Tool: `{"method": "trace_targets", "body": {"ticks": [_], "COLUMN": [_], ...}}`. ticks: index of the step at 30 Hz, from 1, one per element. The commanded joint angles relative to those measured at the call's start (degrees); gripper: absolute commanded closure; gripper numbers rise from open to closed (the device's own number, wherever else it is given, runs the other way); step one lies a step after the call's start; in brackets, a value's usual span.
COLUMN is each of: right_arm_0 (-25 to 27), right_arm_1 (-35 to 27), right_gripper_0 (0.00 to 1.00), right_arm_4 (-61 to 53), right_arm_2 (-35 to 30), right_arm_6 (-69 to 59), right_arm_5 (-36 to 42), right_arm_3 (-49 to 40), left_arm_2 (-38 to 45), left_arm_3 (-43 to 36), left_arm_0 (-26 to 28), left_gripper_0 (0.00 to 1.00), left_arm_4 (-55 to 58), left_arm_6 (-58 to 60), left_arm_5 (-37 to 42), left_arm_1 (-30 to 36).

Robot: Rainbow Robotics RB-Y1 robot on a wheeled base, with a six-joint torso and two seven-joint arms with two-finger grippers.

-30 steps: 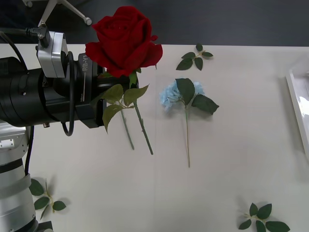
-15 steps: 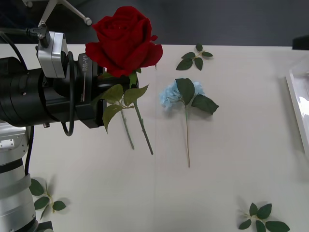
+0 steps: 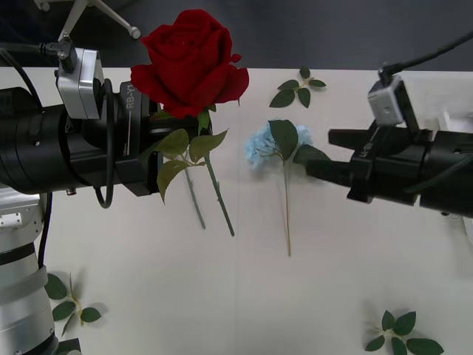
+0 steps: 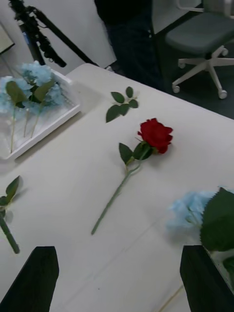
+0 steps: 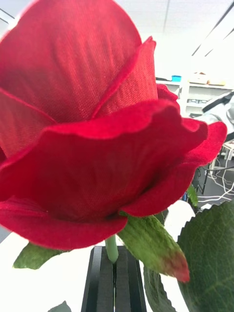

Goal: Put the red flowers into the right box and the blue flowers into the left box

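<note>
1. The room is an office: a grey wheeled chair (image 4: 209, 34) and a dark tripod (image 4: 36, 34) stand beyond the far edge of a pale bench (image 3: 332, 281). One blue flower (image 3: 270, 144) lies on that bench and serves as the landmark below.
2. The blue flower's long axis runs from its head at the far end to its stem tip nearer the robot.
3. The right gripper (image 3: 334, 155) hangs just to the right of the blue flower, beside its big leaf. Its fingers (image 4: 36, 278) are spread apart and hold nothing. They point across the stem, not along it.
4. The left gripper (image 5: 114, 280) is to the left of the blue flower and raised above the bench. Its fingers are pressed together on the stem of a red rose (image 3: 194, 59), whose head stands upright above them.
5. A second red rose (image 4: 155, 135) lies flat on the bench, left of the blue flower.
6. The left box (image 4: 48, 127) sits far to the left of the blue flower and already holds blue flowers (image 4: 29, 83).
7. Judgement: the right arm is much the nearer to the blue flower, but that flower's box lies on the far side of the left arm. The held rose's box lies the opposite way, so either move crosses the bench.
8. Flowerless leaf sprigs (image 3: 295, 89) lie scattered around the blue flower.
9. The left arm's black housing carries white lettering, "RB-Y" (image 3: 131, 100), partly hidden by the rose. No other writing is legible.
</note>
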Motion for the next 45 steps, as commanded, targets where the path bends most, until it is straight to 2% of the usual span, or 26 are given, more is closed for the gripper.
{"method": "trace_targets", "body": {"ticks": [1,6,11,21,30,31,32,33,34,35,45], "right_arm_0": [-5.18,-11.16,-15.81,-24.69,-27.41,-27.59,-27.68,-27.59,-27.59,-27.59,-27.59], "right_arm_1": [0.06,0.58,3.31,13.24,17.11,17.19,17.19,17.19,17.19,17.11,16.4], "right_gripper_0": [0.26,0.27,0.27,0.27,0.27,0.35,0.53,0.79,0.92,1.0,1.0], "right_arm_4": [0.0,-0.08,-0.52,-0.52,-0.52,-0.52,-0.52,-0.61,-0.61,-0.61,-1.75], "right_arm_2": [8.05,18.51,24.84,33.19,35.3,35.39,35.39,35.39,35.39,35.39,35.39], "right_arm_6": [7.99,12.73,15.11,15.28,15.2,15.2,15.11,15.02,15.02,15.02,15.11], "right_arm_5": [-5.32,-9.36,-10.15,-10.15,-10.15,-10.15,-10.15,-10.15,-10.15,-10.15,-10.24], "right_arm_3": [-1.48,-1.48,-0.25,6.69,10.74,10.91,11.0,11.0,11.0,11.0,11.0], "left_arm_2": [-0.25,-0.25,-0.25,-0.25,-0.25,-0.25,-0.25,-0.25,-0.25,-0.25,-0.25], "left_arm_3": [-0.64,-0.64,-0.64,-0.64,-0.64,-0.64,-0.64,-0.64,-0.64,-0.64,-0.64], "left_arm_0": [-1.31,-1.31,-1.31,-1.31,-1.31,-1.31,-1.31,-1.31,-1.31,-1.31,-1.31], "left_gripper_0": [1.0,1.0,1.0,1.0,1.0,1.0,1.0,1.0,1.0,1.0,1.0], "left_arm_4": [0.59,0.59,0.59,0.59,0.59,0.59,0.59,0.59,0.59,0.59,0.59], "left_arm_6": [-1.18,-1.18,-1.18,-1.18,-1.18,-1.18,-1.18,-1.18,-1.18,-1.18,-1.18], "left_arm_5": [0.13,0.13,0.13,0.13,0.13,0.13,0.13,0.13,0.13,0.13,0.13], "left_arm_1": [0.11,0.11,0.11,0.11,0.11,0.11,0.11,0.11,0.11,0.11,0.11]}}
